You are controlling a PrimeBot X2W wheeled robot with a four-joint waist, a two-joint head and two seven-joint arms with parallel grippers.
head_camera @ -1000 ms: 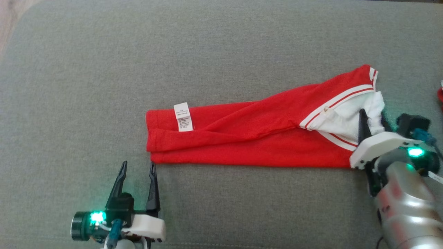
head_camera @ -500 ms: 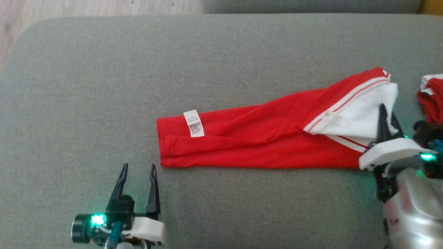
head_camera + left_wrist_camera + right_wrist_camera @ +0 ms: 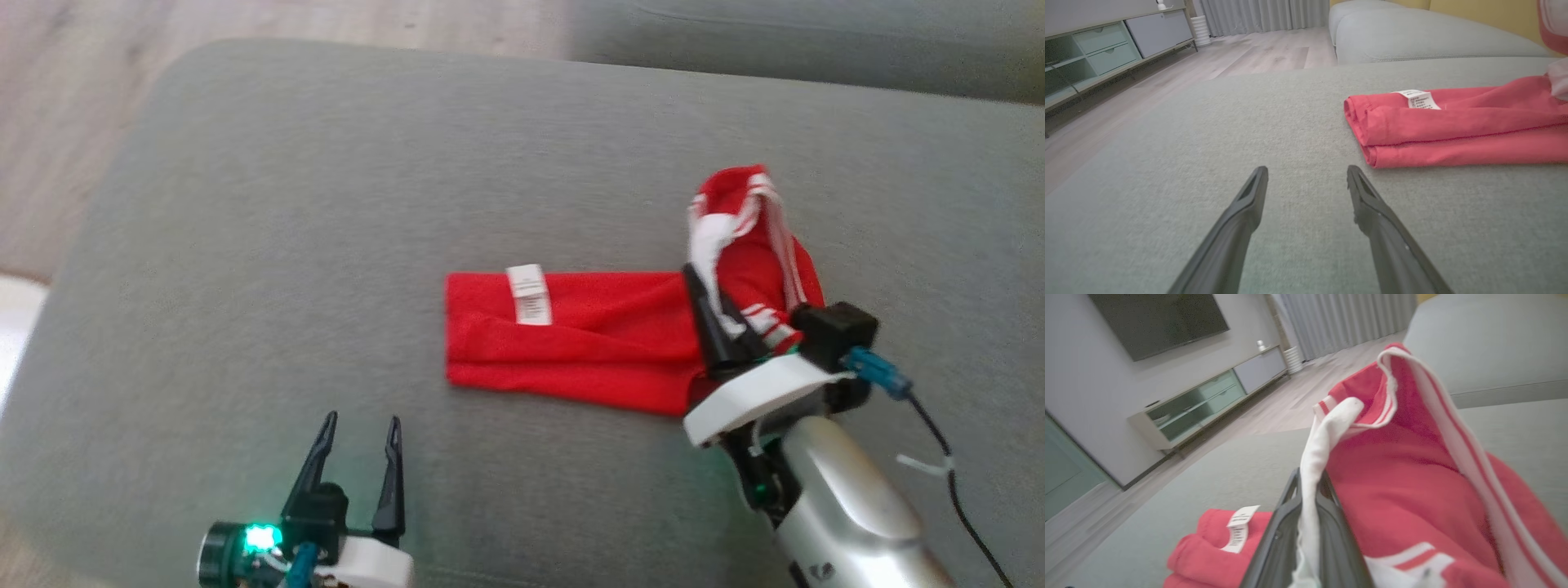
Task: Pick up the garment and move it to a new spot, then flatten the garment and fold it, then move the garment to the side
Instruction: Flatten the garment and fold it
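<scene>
Grey sofa [image 3: 326,204], red white-trimmed garment [image 3: 596,335].

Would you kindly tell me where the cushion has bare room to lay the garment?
The cushion is bare left of the garment, out to its rounded edge, and along the far strip behind it. It is crowded where the right gripper pinches the lifted end.

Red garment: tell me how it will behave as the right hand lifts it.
Probably floppy: the red garment drapes and bunches where the right hand pinches its striped end. Likely light: that small pinch holds the end up off the sofa. It may drag and unfold, since the folded end with the label lies loose.
</scene>
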